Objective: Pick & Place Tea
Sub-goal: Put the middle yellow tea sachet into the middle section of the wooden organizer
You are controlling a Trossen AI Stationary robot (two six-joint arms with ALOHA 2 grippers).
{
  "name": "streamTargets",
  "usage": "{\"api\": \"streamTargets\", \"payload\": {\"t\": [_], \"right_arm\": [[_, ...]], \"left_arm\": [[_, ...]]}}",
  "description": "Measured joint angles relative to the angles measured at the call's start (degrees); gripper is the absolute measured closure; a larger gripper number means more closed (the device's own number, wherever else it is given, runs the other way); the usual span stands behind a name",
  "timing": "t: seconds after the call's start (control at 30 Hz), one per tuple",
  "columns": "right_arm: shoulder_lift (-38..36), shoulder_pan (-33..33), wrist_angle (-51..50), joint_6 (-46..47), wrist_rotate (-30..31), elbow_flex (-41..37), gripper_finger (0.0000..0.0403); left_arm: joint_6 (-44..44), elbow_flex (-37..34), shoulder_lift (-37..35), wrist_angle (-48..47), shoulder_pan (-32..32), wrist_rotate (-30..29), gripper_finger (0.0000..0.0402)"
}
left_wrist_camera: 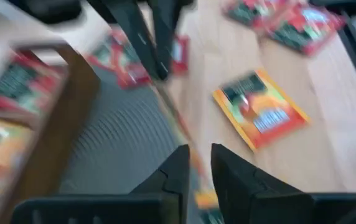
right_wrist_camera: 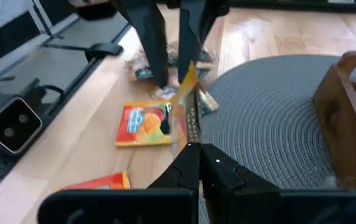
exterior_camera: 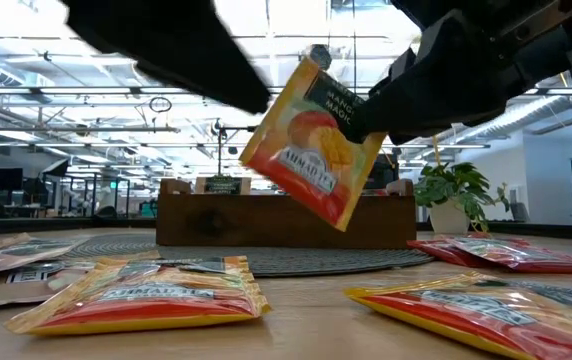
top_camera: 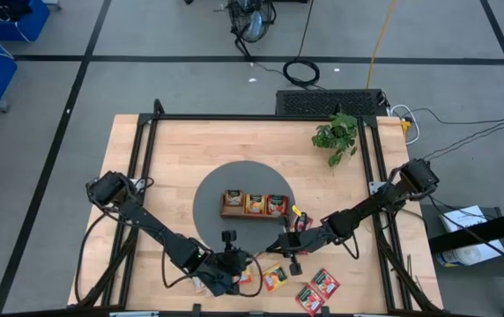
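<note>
Right gripper [right_wrist_camera: 198, 149] clenched on glossy orange foil tea sachet [exterior_camera: 313, 142] (held aloft, tilted) | left gripper [left_wrist_camera: 200, 155] slightly parted, gripping nothing | near worktop's front edge

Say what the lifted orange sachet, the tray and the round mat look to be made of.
Orange sachet: glossy printed foil or plastic film, judging by its sheen and crimped edges.
Tray: brown wood, matte, with visible board edges.
Round mat: grey, seemingly woven or ribbed in concentric rings; fibre unclear.
</note>
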Motion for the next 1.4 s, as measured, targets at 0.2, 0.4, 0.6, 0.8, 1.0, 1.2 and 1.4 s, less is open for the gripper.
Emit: {"api": "streamTargets", "payload": {"t": [0.2, 0.4, 0.6, 0.8, 1.0, 1.2, 1.4], "right_arm": [[-1.20, -1.02, -1.56, -0.79, 0.09, 0.24, 0.0403], [-4.61, -4.90, -21.43, -2.13, 0.22, 9.81, 0.0403], [-3.82, -11.29, -48.31, -5.31, 1.67, 24.41, 0.0403], [-3.93, -19.80, -55.57, -7.44, -2.59, 29.81, 0.0403], [-2.26, -24.55, -56.24, -7.26, -6.17, 29.66, 0.0403], [1.45, -24.82, -55.83, -7.09, -9.18, 29.64, 0.0403], [2.84, -24.81, -56.23, -7.21, -9.04, 29.59, 0.0403]], "left_arm": [[-8.16, -0.13, -0.57, -7.49, -3.41, 5.39, 0.0314], [-3.34, -0.07, -0.31, -6.84, -9.90, -1.85, 0.0314], [-2.10, -0.07, -0.31, -7.30, -14.22, -10.53, 0.0314], [-2.25, -0.07, -0.29, -7.87, -15.51, -10.89, 0.0314], [-2.25, -0.07, -0.27, -7.94, -16.12, -10.88, 0.0314], [-2.32, -0.01, -0.27, -8.48, -16.07, -10.90, 0.0314], [-2.73, 0.00, -0.27, -8.67, -15.88, -10.90, 0.0314]]}}
